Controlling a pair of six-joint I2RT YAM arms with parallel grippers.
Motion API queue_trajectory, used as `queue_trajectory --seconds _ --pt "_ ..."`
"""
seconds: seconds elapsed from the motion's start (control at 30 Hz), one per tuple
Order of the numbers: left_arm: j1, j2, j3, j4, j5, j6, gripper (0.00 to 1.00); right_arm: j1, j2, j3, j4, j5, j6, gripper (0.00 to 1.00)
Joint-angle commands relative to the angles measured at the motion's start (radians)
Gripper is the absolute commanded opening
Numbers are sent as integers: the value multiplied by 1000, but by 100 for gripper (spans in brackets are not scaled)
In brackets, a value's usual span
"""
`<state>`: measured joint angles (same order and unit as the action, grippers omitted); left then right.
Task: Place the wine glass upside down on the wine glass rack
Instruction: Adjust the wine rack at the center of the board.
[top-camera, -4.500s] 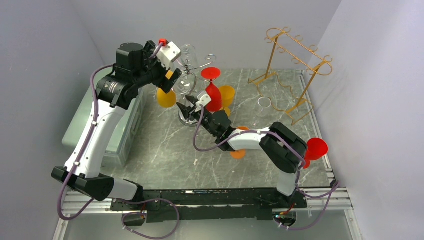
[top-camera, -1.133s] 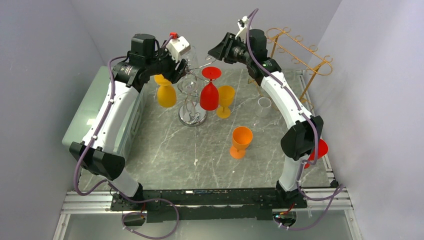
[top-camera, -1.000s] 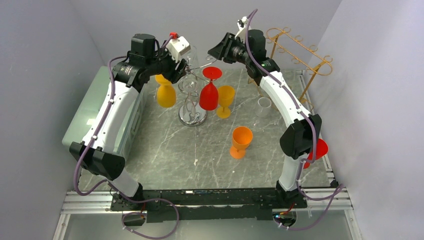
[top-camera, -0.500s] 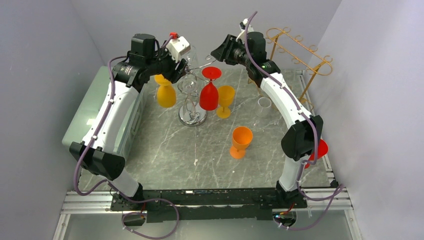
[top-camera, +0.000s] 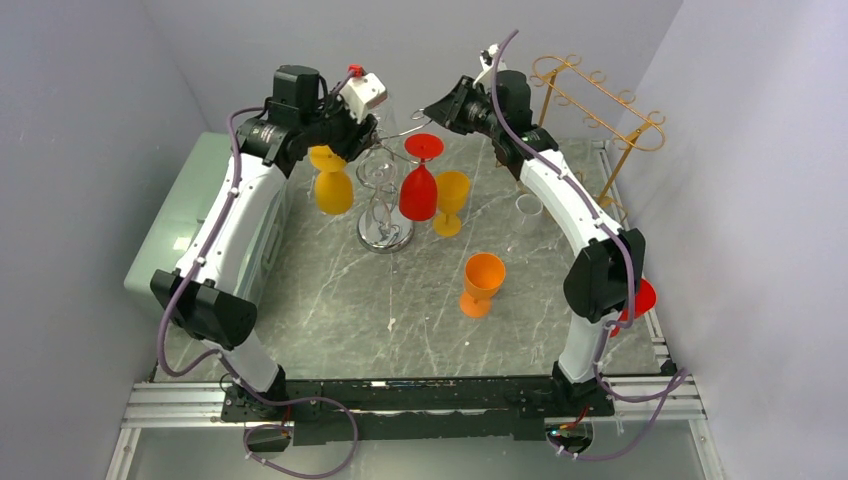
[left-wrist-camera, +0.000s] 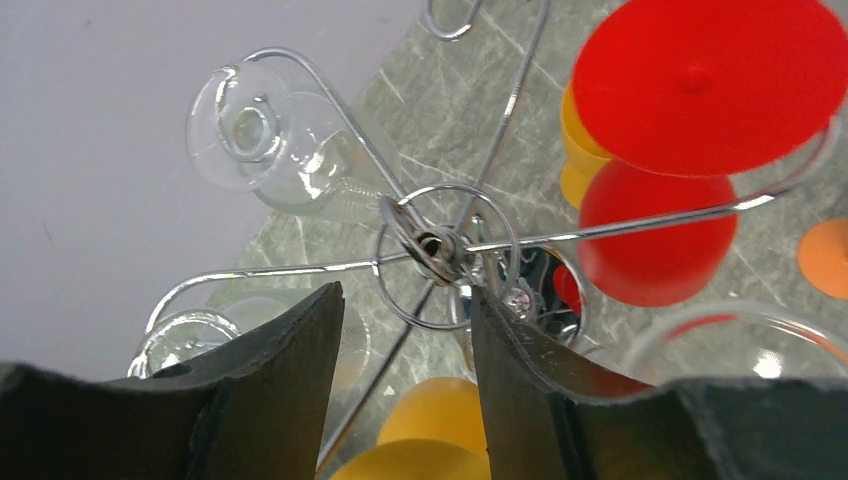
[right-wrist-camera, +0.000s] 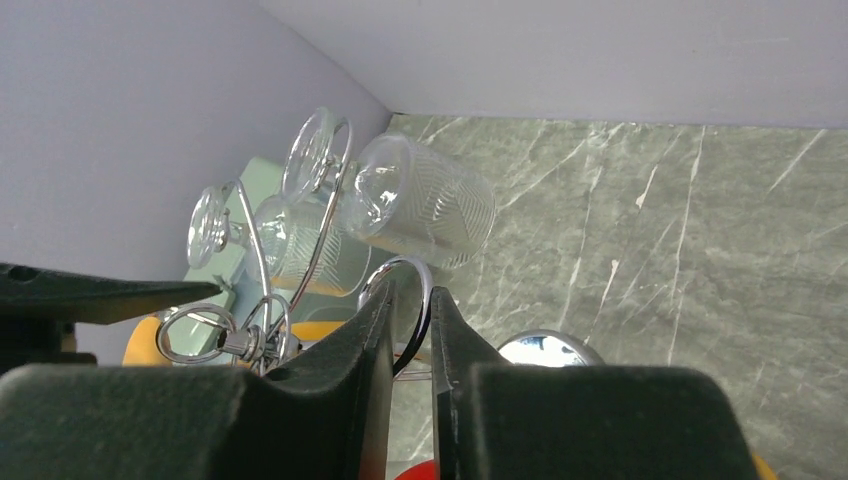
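No legible text, labels, brands, numbers or signs on anything in view.

Left claw (top-camera: 366, 127) and right claw (top-camera: 438, 108) flanking wire rack (top-camera: 384, 236), red glass (top-camera: 418, 192) hanging inverted

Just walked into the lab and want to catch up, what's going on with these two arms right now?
Both arms are reaching up to the silver rack at the back of the table. The right gripper has its fingers pinched around a wire loop of the rack, while the left gripper hovers open over the hub. A red glass and clear glasses hang upside down on it; an orange glass stands upright on the table, not yet hung.
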<state>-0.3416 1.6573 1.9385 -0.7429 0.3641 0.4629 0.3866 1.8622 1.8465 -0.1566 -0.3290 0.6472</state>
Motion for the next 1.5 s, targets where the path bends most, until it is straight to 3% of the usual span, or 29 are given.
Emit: queue_trajectory --seconds 0.0,0.23,0.5,0.6,0.73,0.93,1.07,1.23,1.47 --pt "4 37 81 19 -60 18 54 -3 -56 -66 67 -33 18 13" --pt "13 54 107 48 -71 -12 48 11 -139 -179 125 -21 35 9" --pt "13 110 211 -13 -49 -25 47 61 -190 -233 87 92 30 8" --pt "14 83 196 -32 -35 -8 51 60 -175 -205 50 115 21 8" --pt "14 28 150 -44 -37 24 67 60 -150 -163 20 126 8 8" --pt "13 -21 168 -81 -39 89 76 60 -132 -139 0 149 0 8" --pt "14 -11 226 -149 1 112 78 60 -128 -141 3 156 4 8" --pt "12 8 225 -135 70 32 78 60 -127 -143 6 165 5 7" --pt "-16 60 221 -86 104 -20 71 60 -137 -154 9 176 3 5"
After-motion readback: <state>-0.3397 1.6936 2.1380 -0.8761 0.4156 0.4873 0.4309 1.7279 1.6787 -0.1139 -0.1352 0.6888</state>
